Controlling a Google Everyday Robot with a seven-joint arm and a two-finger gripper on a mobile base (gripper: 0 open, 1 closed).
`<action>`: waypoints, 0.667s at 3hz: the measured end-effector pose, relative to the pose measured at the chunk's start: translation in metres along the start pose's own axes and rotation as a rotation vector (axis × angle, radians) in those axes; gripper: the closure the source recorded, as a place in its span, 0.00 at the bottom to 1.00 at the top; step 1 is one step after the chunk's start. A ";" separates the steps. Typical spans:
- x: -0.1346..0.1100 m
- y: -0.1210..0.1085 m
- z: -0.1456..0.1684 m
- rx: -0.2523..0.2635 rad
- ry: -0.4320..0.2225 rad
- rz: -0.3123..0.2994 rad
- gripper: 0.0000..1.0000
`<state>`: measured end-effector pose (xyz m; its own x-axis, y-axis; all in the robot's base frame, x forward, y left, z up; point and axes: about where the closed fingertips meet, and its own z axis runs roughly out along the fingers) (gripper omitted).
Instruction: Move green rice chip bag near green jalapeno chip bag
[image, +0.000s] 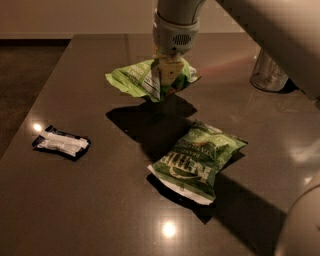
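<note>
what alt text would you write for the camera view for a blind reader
The robot's pincer grips the green rice chip bag just above a dark table, behind the green jalapeno chip bag lying flat. A small dark packet lies at the picture's left.

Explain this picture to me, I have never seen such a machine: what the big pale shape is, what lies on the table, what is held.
This is one picture from a single camera looking down over a dark table. The pale rounded shape at the top right is the robot's arm. At its end is the gripper, above the far middle of the table. Its jaws are closed on the green rice chip bag, the light green one, which hangs clear of the surface above its shadow. Nearer the camera lies the green jalapeno chip bag, darker, with white lettering. A small dark packet lies on the left, and a clear container stands far right.
</note>
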<state>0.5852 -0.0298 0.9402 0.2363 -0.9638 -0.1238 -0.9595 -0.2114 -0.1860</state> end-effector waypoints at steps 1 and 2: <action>0.016 0.017 -0.005 -0.023 -0.001 0.078 0.84; 0.036 0.031 -0.002 -0.068 0.000 0.151 0.62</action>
<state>0.5636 -0.0711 0.9322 0.0884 -0.9855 -0.1452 -0.9923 -0.0744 -0.0990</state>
